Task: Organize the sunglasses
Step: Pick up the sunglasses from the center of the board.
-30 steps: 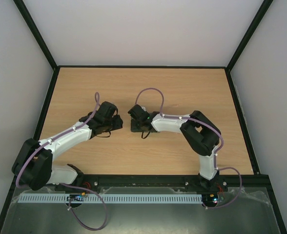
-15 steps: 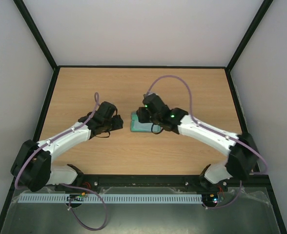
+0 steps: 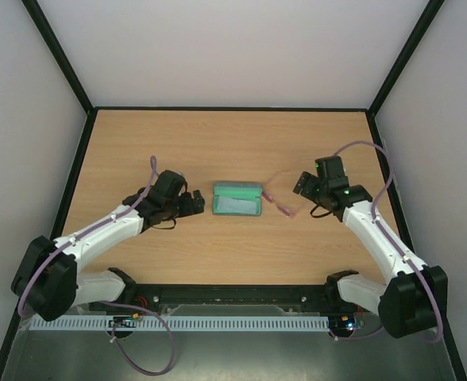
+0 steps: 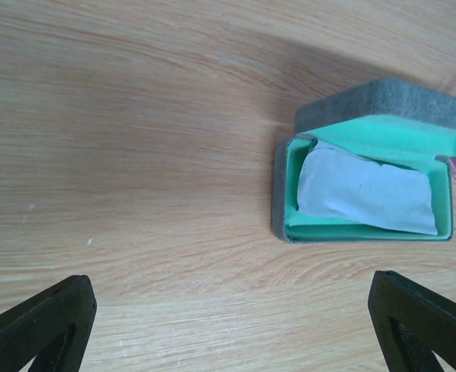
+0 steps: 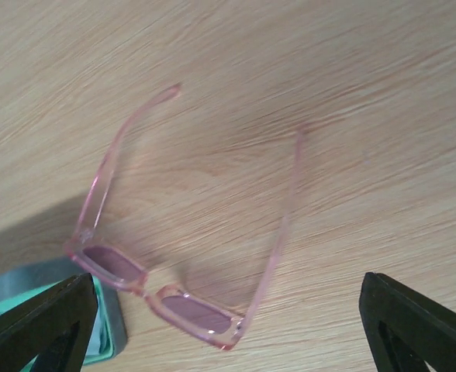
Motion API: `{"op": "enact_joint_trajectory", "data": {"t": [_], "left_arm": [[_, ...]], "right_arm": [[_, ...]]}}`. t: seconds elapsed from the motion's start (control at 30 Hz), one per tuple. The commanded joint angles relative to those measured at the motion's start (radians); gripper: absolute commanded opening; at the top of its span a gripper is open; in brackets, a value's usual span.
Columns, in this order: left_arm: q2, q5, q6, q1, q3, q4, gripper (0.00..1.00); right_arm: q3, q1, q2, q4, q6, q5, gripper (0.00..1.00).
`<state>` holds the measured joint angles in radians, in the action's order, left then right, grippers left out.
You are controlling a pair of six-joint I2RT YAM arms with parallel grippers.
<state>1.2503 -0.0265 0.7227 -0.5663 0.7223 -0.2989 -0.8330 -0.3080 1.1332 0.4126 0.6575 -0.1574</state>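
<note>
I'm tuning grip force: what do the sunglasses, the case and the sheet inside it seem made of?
Sunglasses: likely plastic, smooth; the pink frame is see-through. Case: fuzzy grey felt-like outside, matte green lining, probably fabric over a stiff shell. Inside: a pale, creased cloth, seemingly soft fabric.

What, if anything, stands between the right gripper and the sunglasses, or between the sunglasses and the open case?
Nothing visible separates the open right gripper from the sunglasses, which lie on the table beside the case. The case stands open, but a pale cloth lies inside and may crowd the glasses.
</note>
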Motion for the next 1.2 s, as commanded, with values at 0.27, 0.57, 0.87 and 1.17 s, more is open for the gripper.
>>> {"op": "enact_joint_trajectory", "data": {"t": [0.27,0.57,0.87,1.17], "left_arm": [[-0.072,-0.035,0.012,0.002,-0.061,0.017,1.0],[-0.068,-0.05,0.012,0.001,-0.068,0.033,0.99],[-0.069,-0.05,0.012,-0.002,-0.06,0.027,0.99],[-0.072,-0.048,0.007,-0.01,-0.037,0.005,0.99]], "right_arm": [[0.127,0.155,0.134,-0.068,0.014,0.185,0.83],[0.167,0.155,0.243,-0.171,0.035,0.139,0.67],[0.117,0.156,0.34,-0.197,0.031,0.066,0.39],[0.077,0.158,0.283,-0.174,0.014,0.015,0.02]]}}
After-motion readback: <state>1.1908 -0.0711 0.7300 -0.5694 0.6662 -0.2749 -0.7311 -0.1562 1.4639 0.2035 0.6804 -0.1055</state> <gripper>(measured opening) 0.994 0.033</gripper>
